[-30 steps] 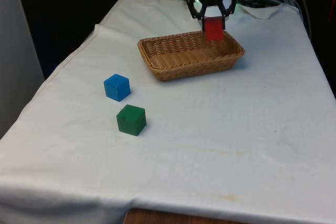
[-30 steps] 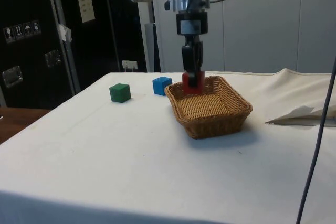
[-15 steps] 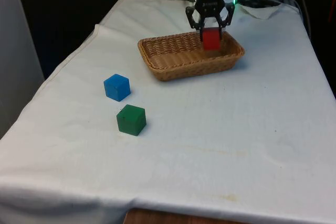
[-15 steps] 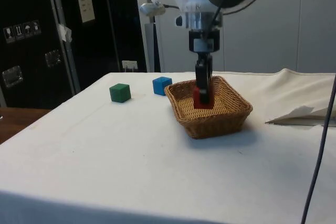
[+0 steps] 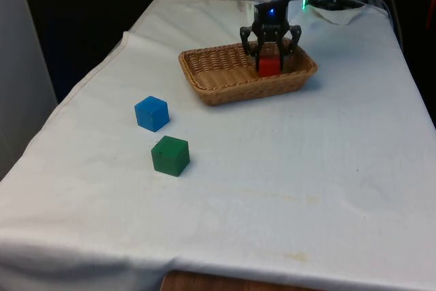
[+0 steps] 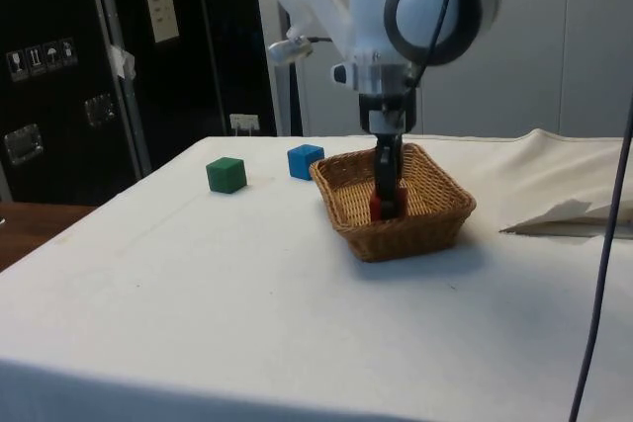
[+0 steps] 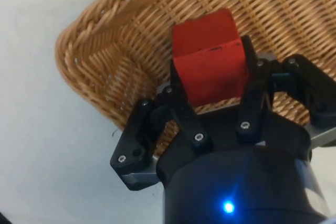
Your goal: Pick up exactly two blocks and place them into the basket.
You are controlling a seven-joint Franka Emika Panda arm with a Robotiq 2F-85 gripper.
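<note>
My gripper (image 5: 270, 58) is down inside the wicker basket (image 5: 225, 90), near its end on the front view's right, shut on the red block (image 5: 269, 67). In the wrist view the two fingers (image 7: 181, 95) press the red block (image 7: 210, 61) from both sides over the basket's woven floor (image 7: 105, 30). From the side, the red block (image 6: 376, 209) sits low behind the basket wall (image 6: 396, 240), partly hidden by the gripper (image 6: 387, 203). A blue block (image 5: 151, 113) and a green block (image 5: 170, 155) rest on the cloth to the front view's left of the basket.
Folded white cloth (image 5: 337, 10) lies at the far end on the front view's right, also seen beyond the basket from the side (image 6: 564, 216). The blue block (image 6: 305, 160) and green block (image 6: 226, 174) stand close together, apart from the basket.
The gripper has come down with the red block from above the basket's rim to low inside the basket. The blue and green blocks have not moved.
</note>
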